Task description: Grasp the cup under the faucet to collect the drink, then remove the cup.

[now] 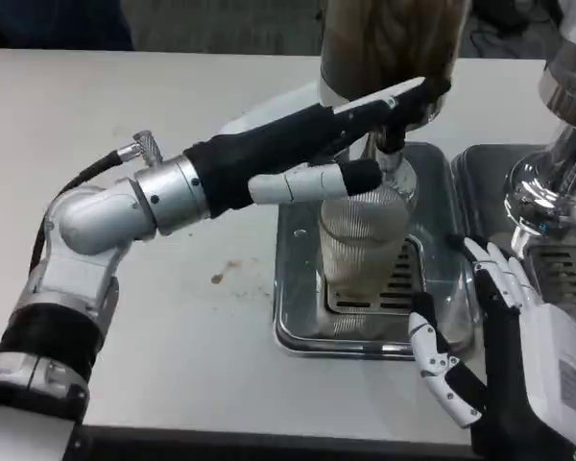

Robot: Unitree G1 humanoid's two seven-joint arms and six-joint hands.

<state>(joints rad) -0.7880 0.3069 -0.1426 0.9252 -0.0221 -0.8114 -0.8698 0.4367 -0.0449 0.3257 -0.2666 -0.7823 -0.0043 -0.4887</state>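
The cup (pixel 362 245) stands upright on the grated drip tray (pixel 298 327), directly below the faucet (pixel 394 144) of a dispenser (pixel 389 43). It is clear and ribbed, and whether any drink is in it yet is hard to tell.

The left robot hand (pixel 341 144) reaches across from the left at the level of the cup's rim and the faucet. One finger (pixel 312 184) lies across the cup's upper left side, and the rest stretch toward the faucet lever. Whether this robot hand actually clamps anything, I cannot tell; it looks more like pressing than gripping.

The right robot hand (pixel 490 327) waits just beside the tray's right edge, fingers apart and holding nothing, near the cup but not touching it.

Risks, as I judge them:
- The cup is light and tall. A sideways nudge from the left finger could tip it or slide it out from under the spout, so the drink would run into the tray.
- If the right robot hand closes too hard, the thin wall may buckle and spill.
- Lifting it straight up could knock the rim against the faucet.
- A second dispenser (pixel 557 173) stands close on the right and crowds the exit path.
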